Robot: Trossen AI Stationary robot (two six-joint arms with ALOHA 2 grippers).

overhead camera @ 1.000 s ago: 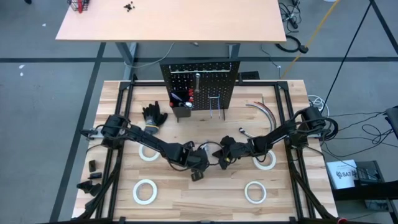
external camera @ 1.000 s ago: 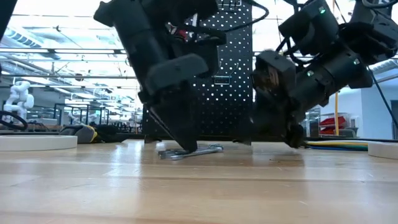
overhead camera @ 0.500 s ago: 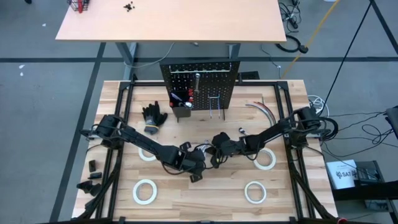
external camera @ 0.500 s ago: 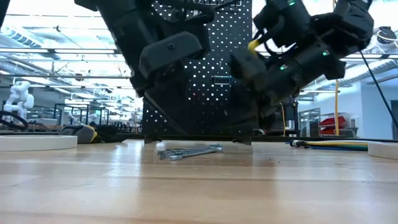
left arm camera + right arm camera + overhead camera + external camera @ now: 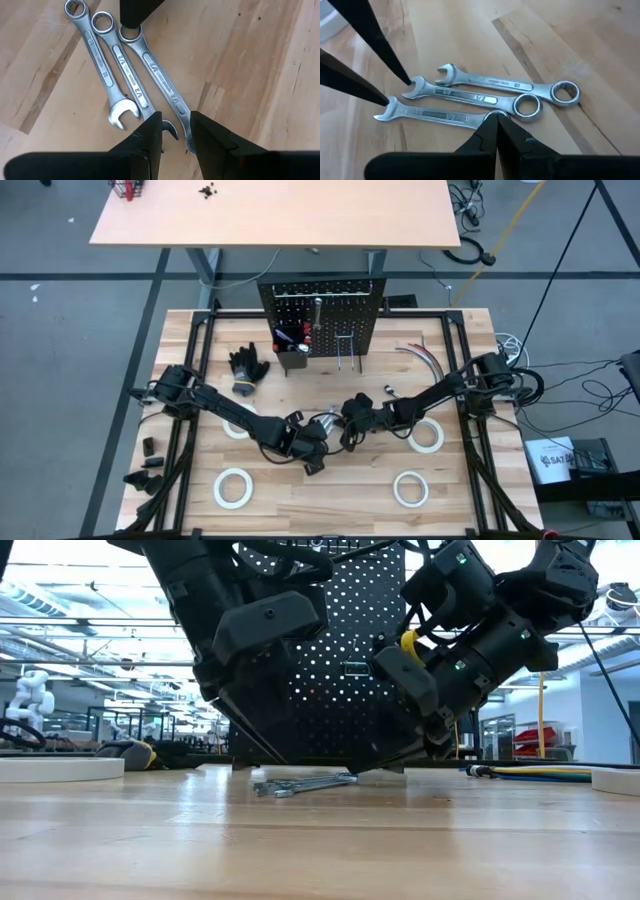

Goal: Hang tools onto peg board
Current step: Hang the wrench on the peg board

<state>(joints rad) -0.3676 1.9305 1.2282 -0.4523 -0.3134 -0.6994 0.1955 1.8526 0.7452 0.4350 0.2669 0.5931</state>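
Observation:
Three silver wrenches (image 5: 135,85) lie flat, side by side, mid-table (image 5: 324,421), their ring ends toward the right arm. My left gripper (image 5: 176,131) is open by a narrow gap and hovers at their open ends (image 5: 402,95), fingers slanting down. My right gripper (image 5: 496,125) is shut, its tips at the ring end of the nearest wrench. The peg board (image 5: 320,310) stands upright at the far edge, with its bin (image 5: 292,357) and wire hooks (image 5: 347,347). White tape rolls (image 5: 232,487) (image 5: 410,488) (image 5: 428,436) lie flat on the table. My right gripper's shut fingertips (image 5: 492,131) rest on the ring end (image 5: 495,115) of the outermost wrench, slanting down from the table's right; that wrench lies flat on the table. My left gripper's fingers (image 5: 150,132) straddle the open ends (image 5: 184,125); I cannot tell whether they touch.
Black gloves (image 5: 247,368) lie left of the peg board and thin cables (image 5: 420,356) right of it. A fourth tape roll (image 5: 236,426) is partly under my left arm. Bare wood lies along the near edge between the two front rolls.
My right gripper has shifted slightly toward the table's left and turned, with its tips at the wrenches' ring ends. My left gripper has risen off the table and drawn back slightly toward the left. The wrenches have stayed where they were.

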